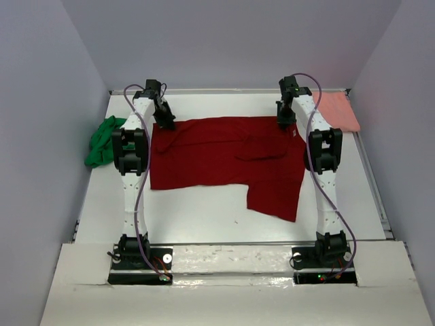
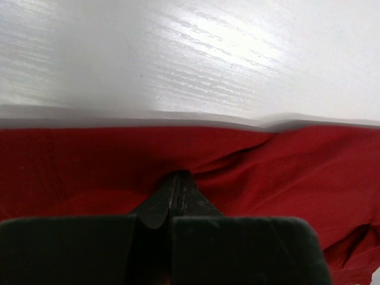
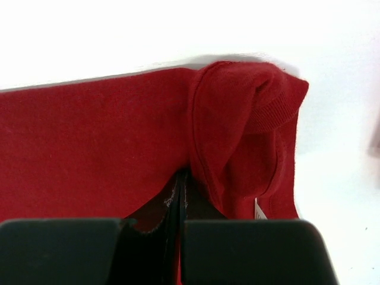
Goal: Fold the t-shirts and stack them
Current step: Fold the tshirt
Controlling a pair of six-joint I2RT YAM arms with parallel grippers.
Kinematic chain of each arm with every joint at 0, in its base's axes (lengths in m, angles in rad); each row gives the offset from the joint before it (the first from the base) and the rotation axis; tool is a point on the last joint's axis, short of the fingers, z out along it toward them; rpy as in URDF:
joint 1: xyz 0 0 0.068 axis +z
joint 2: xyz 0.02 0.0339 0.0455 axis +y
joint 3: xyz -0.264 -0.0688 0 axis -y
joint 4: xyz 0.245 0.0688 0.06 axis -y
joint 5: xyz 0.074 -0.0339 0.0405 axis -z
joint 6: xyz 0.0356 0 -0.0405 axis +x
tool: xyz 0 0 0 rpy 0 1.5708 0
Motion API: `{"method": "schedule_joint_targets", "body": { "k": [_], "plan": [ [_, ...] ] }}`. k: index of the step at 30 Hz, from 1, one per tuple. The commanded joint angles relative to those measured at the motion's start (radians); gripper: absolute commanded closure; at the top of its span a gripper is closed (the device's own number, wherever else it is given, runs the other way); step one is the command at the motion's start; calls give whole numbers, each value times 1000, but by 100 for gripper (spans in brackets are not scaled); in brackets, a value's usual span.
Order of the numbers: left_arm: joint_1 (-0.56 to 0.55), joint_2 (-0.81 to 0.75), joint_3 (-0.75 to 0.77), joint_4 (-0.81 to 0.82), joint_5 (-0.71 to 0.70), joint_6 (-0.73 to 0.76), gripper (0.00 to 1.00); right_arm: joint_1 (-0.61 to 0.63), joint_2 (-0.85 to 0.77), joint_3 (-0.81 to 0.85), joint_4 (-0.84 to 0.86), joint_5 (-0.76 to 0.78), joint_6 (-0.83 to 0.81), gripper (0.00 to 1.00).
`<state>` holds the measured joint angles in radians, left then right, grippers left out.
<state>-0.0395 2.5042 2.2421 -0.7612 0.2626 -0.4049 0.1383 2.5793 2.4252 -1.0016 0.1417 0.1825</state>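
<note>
With both jaws pinched shut on far edge of red shirt [image 1: 204, 156], open both and let go, leaving the shirt where it lies.

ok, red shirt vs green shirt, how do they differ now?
The red shirt lies spread out; the green shirt is bunched at the table's left edge. The left tool and right tool pinch the red shirt's far edge; the green shirt is untouched. Both plain, unstacked.

White arms [image 1: 129, 204], black claws [image 2: 176, 178] [image 3: 181, 175], purple cables [image 1: 141, 224].
</note>
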Motion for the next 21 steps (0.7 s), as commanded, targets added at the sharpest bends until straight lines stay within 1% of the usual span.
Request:
{"method": "schedule_joint_targets", "body": {
  "k": [1,5,6,7,8,9,10,11,12,14,16,17,18,21],
  "plan": [
    [23,39,25,-9,9,41,100,-12,44,-6,17,-22,-57,100],
    [21,3,10,10,24,60,100,-12,-5,-86,64,-33,-72,100],
    [20,-13,-15,26,20,63,100,-12,-22,-110,78,-31,-74,100],
    [18,-30,-30,40,17,70,96,-12,-62,-164,112,-31,-80,100],
    [16,-71,-67,52,3,69,87,-12,-83,-190,132,-28,-83,100],
    [15,-94,-88,83,-28,63,84,-12,-105,-218,150,-24,-86,100],
    [13,-119,-111,103,-39,54,78,-12,-146,-241,167,-21,-95,100],
    [9,-164,-151,137,-51,51,70,-12,-163,-259,181,-16,-97,100],
    [9,-185,-166,144,-59,46,66,-12,-175,-265,184,-7,-97,100],
    [-2,-229,-180,149,-72,44,65,-12,-220,-273,193,-10,-100,100],
    [-16,-258,-176,143,-140,48,64,-12,-260,-297,213,-8,-97,95],
    [-35,-298,-180,145,-169,57,61,-12,-306,-308,236,-19,-101,91],
    [-45,-323,-190,160,-234,61,60,-3,-327,-322,244,-14,-100,89],
    [-85,-412,-207,175,-354,63,56,6,-402,-345,247,-10,-95,77]
  ]
}}
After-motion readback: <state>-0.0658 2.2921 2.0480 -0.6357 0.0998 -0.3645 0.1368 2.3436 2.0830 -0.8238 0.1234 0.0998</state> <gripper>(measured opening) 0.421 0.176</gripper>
